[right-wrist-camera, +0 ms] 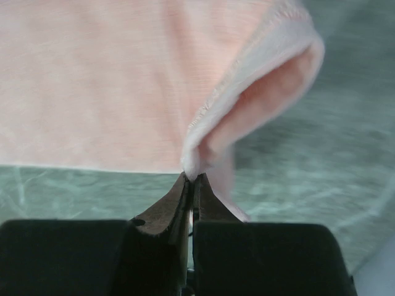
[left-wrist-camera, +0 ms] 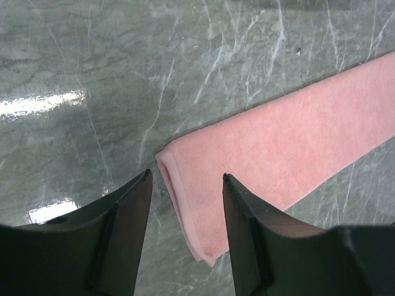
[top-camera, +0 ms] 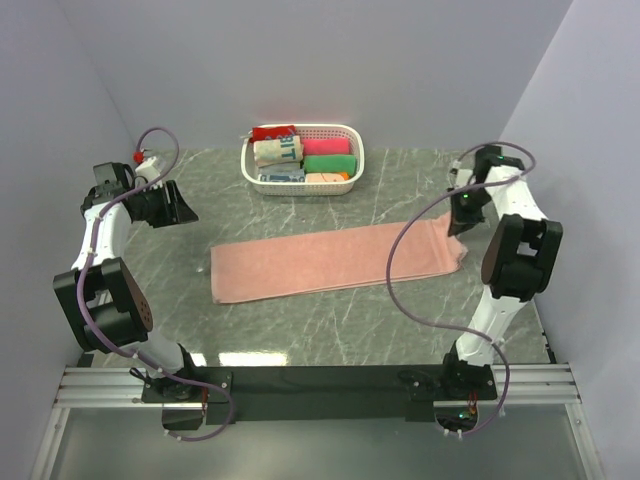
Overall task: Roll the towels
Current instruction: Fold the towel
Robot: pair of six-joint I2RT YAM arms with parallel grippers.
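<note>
Right pincer [right-wrist-camera: 192, 179]: shut on a hem corner of the salmon-pink terry towel [top-camera: 330, 262], which is soft, light, limp, best gripped at edges, lying flat along the marble bench [top-camera: 300, 320]; left pincer [left-wrist-camera: 186, 176] parted, empty, near the other end.

The left arm [top-camera: 98, 240] rises from the table's near edge and leans toward the left edge. The left gripper [left-wrist-camera: 186, 176] hangs above the surface, tilted down, jaws parted and holding nothing. The right arm [top-camera: 520, 255] folds up beside the right edge. The right gripper [right-wrist-camera: 192, 177] sits low, its jaws pressed together, pinching a raised corner of the towel [right-wrist-camera: 92, 80].
</note>
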